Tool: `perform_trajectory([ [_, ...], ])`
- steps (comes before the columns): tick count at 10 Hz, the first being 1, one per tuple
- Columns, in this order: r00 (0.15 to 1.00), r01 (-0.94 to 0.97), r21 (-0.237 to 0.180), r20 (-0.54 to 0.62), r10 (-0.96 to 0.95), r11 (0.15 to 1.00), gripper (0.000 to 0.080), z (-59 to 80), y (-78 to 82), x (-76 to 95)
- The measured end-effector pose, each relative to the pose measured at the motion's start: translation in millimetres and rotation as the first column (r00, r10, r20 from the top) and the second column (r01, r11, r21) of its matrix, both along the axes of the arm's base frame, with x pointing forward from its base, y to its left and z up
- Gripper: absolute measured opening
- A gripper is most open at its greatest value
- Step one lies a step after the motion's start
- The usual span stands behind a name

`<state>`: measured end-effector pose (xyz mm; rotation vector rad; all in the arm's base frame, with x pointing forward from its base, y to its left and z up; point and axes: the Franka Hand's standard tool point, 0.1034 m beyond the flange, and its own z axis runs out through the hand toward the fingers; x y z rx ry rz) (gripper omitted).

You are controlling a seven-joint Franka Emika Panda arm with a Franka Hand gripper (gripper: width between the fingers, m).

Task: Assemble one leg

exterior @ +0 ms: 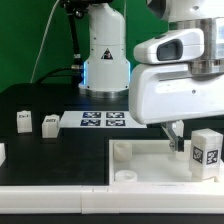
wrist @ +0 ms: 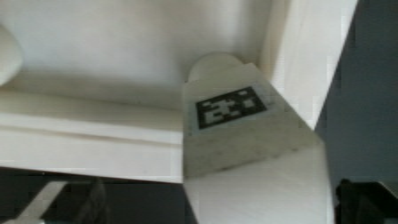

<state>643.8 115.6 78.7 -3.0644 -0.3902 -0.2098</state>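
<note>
Gripper (exterior: 176, 134) open, holding nothing — a leg (wrist: 246, 128) stands in the tray (exterior: 150, 160) at the exterior view's right.

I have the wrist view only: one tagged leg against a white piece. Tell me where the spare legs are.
Observer: One spare leg and a second spare sit on the table, to the exterior view's left of the marker board.
Operator: Place the gripper against the tagged leg.
Observer: The gripper hangs at the exterior view's left of the tagged leg; I cannot tell whether they touch.
Operator: Say what is beneath.
Observer: The tray.
</note>
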Motion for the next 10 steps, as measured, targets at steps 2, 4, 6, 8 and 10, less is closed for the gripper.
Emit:
perform_trajectory([
  [2, 0.999, -0.05, -0.012, 0.002, 0.05, 0.999, 0.0537, -0.4, -2.6, 0.2],
  [4, 1.0, -0.022, -0.008, 0.0, 0.022, 1.0, 0.0401, -0.9, -2.3, -0.1],
  [6, 1.0, -0.017, -0.007, -0.001, 0.017, 1.0, 0.029, -1.3, -2.6, -0.2],
  [8, 0.97, 0.244, 0.05, -0.03, -0.243, 0.968, 0.029, -2.5, -5.1, -1.0],
  [10, 0.867, 0.498, 0.091, -0.06, -0.494, 0.862, 0.029, -2.9, -6.8, -0.4],
])
